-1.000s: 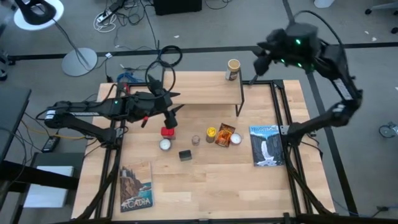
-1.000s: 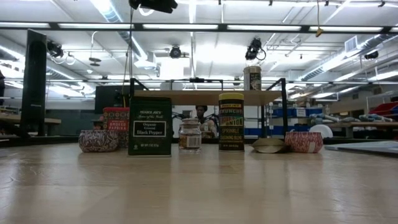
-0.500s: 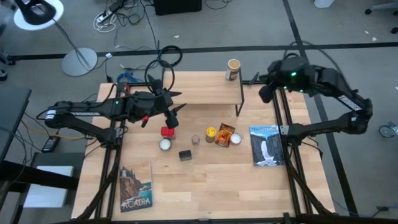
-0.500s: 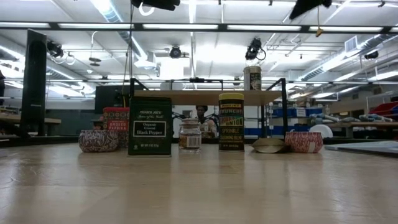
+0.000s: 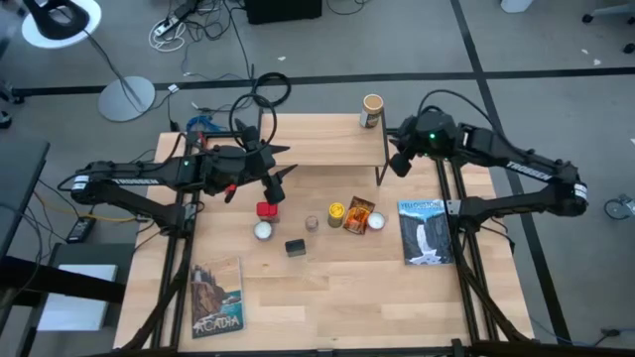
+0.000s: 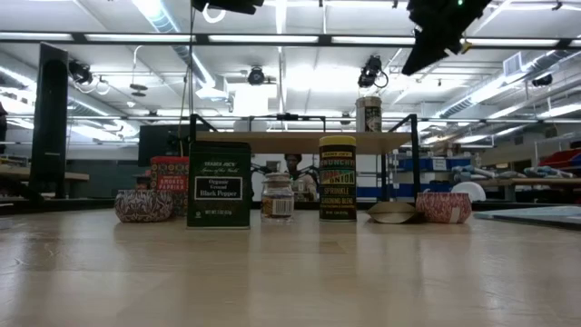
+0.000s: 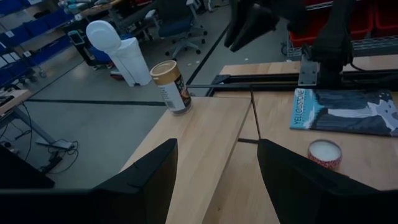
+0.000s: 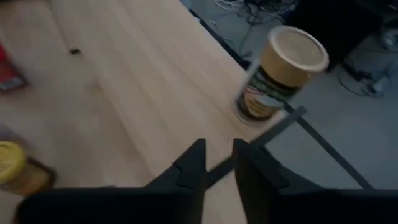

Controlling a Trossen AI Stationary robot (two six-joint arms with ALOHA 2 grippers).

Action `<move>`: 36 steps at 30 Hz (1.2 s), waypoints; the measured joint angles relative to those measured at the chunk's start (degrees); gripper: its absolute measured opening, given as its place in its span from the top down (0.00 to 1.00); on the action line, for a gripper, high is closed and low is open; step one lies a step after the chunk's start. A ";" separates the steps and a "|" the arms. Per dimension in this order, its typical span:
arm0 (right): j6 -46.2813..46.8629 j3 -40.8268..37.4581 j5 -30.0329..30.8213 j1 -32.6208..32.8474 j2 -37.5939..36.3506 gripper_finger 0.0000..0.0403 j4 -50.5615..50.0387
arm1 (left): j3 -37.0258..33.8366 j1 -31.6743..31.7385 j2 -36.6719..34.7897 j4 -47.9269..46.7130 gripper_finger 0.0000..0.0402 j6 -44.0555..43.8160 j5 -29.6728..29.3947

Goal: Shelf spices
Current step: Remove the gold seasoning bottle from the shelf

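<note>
The shelf (image 5: 327, 151) stands at the table's far side on thin black legs. The tan cylindrical jar (image 5: 372, 110) stands upright on its far right corner (image 8: 277, 78). In front of the shelf the red tin (image 5: 266, 210), dark tin (image 5: 295, 247), small pale-capped jar (image 5: 312, 223), dark yellow-lidded jar (image 5: 336, 213) and orange packet (image 5: 359, 213) rest on the tabletop. My left gripper (image 5: 278, 183) hovers open at the shelf's left end, above the red tin. My right gripper (image 5: 394, 162) hangs in the air at the shelf's right end, with a narrow gap between its fingers (image 8: 198, 158).
Two small patterned bowls, white inside, stand among the spices. One picture book (image 5: 425, 231) lies to the right, another (image 5: 217, 297) near the left front corner. The plank's top (image 7: 205, 137) is bare apart from the tan jar. Black frame rails run along both table sides.
My right arm has swung down from high above the table's far right corner toward the shelf's right end, moving near and left; it now shows at the top of the low view. The tan jar has stayed on the shelf.
</note>
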 joint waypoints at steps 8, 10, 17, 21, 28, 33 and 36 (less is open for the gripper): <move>0.00 -1.88 4.47 -1.14 -0.70 0.39 1.59 | 0.00 0.00 0.02 1.53 0.44 2.20 -0.02; -0.02 -1.90 5.79 -0.78 -0.74 0.30 2.40 | 0.00 0.00 0.02 1.98 0.44 2.87 -0.02; -0.06 -1.90 12.23 -0.09 -0.72 0.13 3.42 | 0.01 0.00 0.04 3.24 0.44 4.12 -0.04; 0.06 -1.90 14.21 -0.09 -0.72 0.12 3.36 | 0.02 0.00 0.04 4.00 0.44 4.40 -0.04; -0.73 -1.90 16.67 -0.09 -0.70 0.15 3.86 | 0.02 0.00 0.04 4.00 0.44 4.44 -0.04; -2.92 -1.90 15.96 -0.09 -0.70 0.20 8.32 | 0.02 0.01 0.04 3.98 0.44 4.49 -0.04; -4.86 -1.90 15.89 -0.09 -0.68 0.24 11.37 | 0.02 0.00 0.04 3.97 0.44 4.49 -0.04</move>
